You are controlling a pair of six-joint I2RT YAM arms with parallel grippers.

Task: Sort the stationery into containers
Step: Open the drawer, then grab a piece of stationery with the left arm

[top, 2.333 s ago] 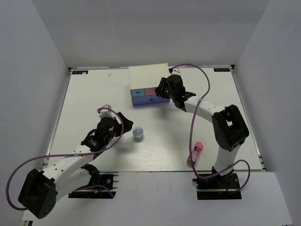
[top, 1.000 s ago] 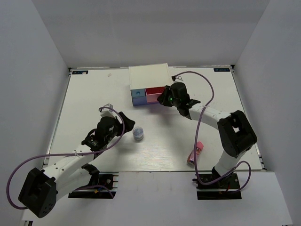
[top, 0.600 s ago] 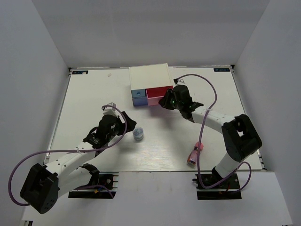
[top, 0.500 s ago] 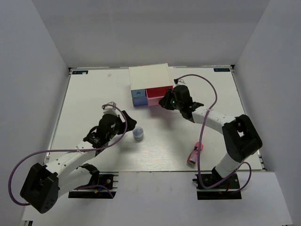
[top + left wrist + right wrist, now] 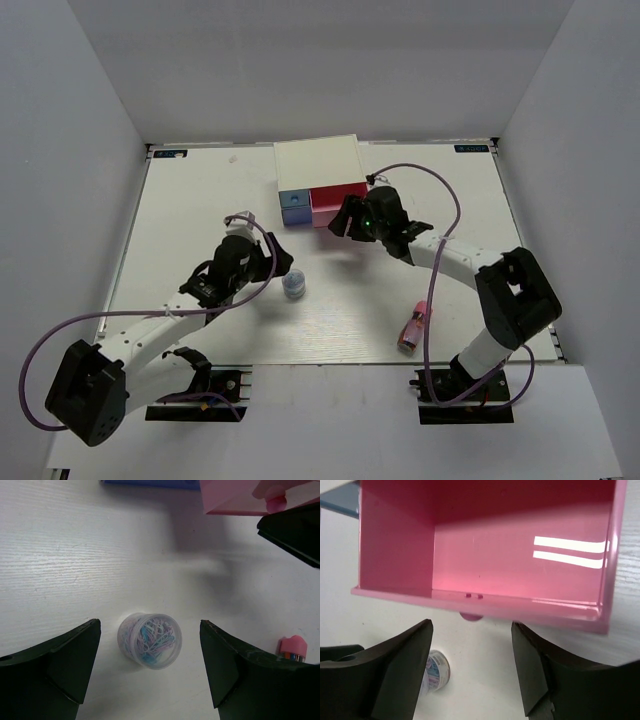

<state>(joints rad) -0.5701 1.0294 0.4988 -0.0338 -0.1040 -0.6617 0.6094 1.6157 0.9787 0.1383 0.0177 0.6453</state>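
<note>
The white drawer chest stands at the back centre. Its pink drawer is pulled out and empty. My right gripper hangs open just in front of the drawer's knob, not touching it. The round pot of coloured paper clips stands on the table. My left gripper is open, held above and short of the pot and clear of it. The pink tube lies near the right front edge.
The light blue drawer front is shut beside the pink one. A purple cable loops over the right arm. White walls enclose the table on three sides.
My right gripper drew the pink drawer out toward the front, then let go of the knob and opened. My left gripper slid closer to the pot.
</note>
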